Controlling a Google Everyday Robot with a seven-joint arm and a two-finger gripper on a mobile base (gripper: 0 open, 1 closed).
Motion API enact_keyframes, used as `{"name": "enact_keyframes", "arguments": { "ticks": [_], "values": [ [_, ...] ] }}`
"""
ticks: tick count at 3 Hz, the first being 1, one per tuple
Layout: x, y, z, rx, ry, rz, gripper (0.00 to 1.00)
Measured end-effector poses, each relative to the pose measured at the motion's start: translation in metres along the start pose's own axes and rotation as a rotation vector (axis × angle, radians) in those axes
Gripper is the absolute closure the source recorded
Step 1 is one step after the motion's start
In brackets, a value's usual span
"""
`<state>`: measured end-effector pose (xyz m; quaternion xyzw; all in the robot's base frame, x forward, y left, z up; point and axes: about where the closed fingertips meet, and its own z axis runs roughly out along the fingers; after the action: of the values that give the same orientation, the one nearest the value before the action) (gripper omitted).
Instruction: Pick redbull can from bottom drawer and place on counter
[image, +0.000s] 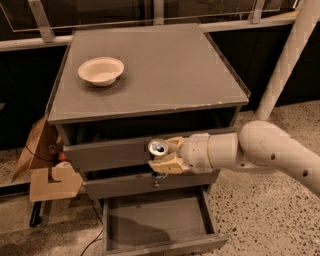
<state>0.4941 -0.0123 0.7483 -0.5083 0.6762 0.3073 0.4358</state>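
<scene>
Your gripper (163, 155) is pinching the can (159, 147) mid-frame, above the open bottom drawer (150, 224), so I'd lift it clear of the counter (170, 70) lip before swinging in, keeping it upright and off the bowl (101, 71).

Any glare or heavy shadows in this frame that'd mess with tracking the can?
Camera view: bright highlight on the silver top of the redbull can, gripped by the hand in front of the two upper drawers. Camera view: the counter is evenly lit, with a faint shadow beside the bowl. Camera view: dark shadow on the front-left floor of the bottom drawer.
</scene>
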Motion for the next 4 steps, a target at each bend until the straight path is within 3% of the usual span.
{"name": "enact_keyframes", "arguments": {
  "ticks": [1,2,3,4],
  "values": [
    [-0.087,-0.007,-0.041,0.049,-0.011,-0.022,1.0],
    [-0.113,-0.007,-0.049,0.072,-0.011,-0.051,1.0],
    [-0.114,-0.007,-0.049,0.072,-0.012,-0.052,1.0],
    [-0.134,-0.018,-0.049,0.105,-0.042,-0.048,1.0]
  ]
}}
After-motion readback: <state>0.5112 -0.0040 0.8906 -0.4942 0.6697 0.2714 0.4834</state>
